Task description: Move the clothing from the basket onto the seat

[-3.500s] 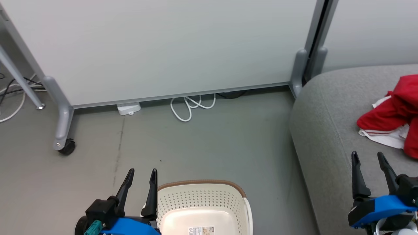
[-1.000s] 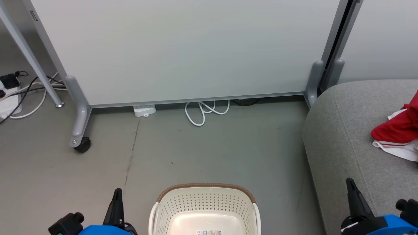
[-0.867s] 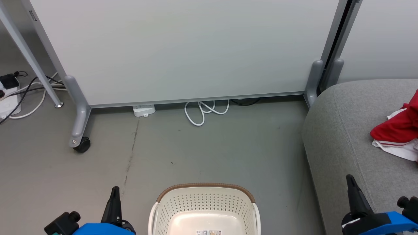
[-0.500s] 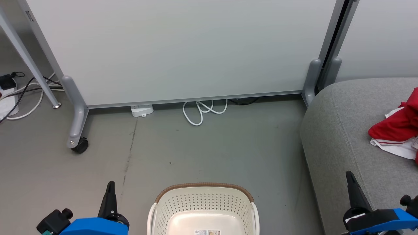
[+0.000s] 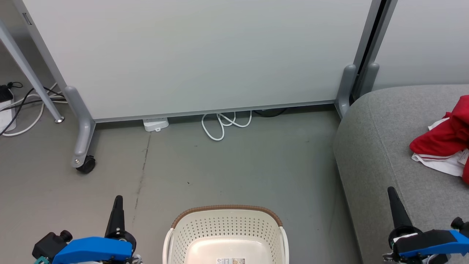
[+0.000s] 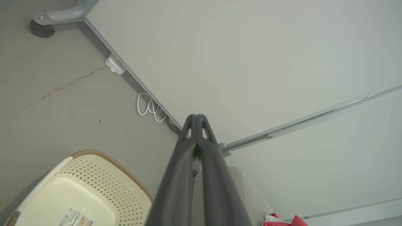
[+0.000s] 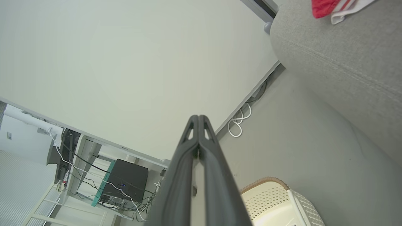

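Red clothing [image 5: 438, 139] on seat [image 5: 370, 154] | up-right of right pincer [image 5: 391, 190] | not touching

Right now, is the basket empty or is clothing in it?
Empty where visible: the basket shows a bare floor with a label, no fabric. The clothing lies on the seat.

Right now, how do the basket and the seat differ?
The basket is cream perforated plastic with a brown rim; the seat is grey fabric. The basket's visible inside holds no clothing; the seat bears the red clothing. The basket is far smaller than the seat and stands on the floor to its left. Both have rounded corners.
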Available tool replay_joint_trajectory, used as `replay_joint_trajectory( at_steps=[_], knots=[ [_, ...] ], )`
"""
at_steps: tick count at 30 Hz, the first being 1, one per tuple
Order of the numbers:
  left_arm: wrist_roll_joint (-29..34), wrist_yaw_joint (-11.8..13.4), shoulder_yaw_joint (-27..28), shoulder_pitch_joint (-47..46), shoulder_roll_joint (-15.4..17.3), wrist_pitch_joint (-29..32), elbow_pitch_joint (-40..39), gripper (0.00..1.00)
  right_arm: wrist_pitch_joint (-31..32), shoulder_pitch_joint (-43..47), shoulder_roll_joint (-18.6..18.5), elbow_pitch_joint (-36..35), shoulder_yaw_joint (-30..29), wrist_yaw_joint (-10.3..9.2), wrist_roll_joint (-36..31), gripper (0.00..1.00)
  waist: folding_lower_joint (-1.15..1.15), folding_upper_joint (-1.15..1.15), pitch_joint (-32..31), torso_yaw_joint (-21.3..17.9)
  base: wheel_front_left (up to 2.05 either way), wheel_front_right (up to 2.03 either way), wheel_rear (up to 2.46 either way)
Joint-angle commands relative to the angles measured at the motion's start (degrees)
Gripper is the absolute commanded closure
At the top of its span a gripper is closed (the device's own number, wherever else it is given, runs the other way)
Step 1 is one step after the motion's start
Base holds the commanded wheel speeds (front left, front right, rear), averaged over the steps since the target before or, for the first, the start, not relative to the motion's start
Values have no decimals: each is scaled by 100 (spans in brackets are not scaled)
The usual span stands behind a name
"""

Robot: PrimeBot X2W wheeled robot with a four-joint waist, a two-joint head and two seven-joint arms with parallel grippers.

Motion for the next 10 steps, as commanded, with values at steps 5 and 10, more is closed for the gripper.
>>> replay_joint_trajectory(
  at_steps=[5, 10],
  knots=[
    [-394, -10, 105, -191, 27, 111, -121, 100, 60, -194, -54, -29, 12, 3, 466, 100, 0, 0, 7, -26, 0, 0, 0],
    [-664, -11, 160, -229, 24, 188, -159, 100, 113, -237, -57, -20, 17, 3, 778, 100, 0, 0, 13, -49, 0, 0, 0]
  ],
)
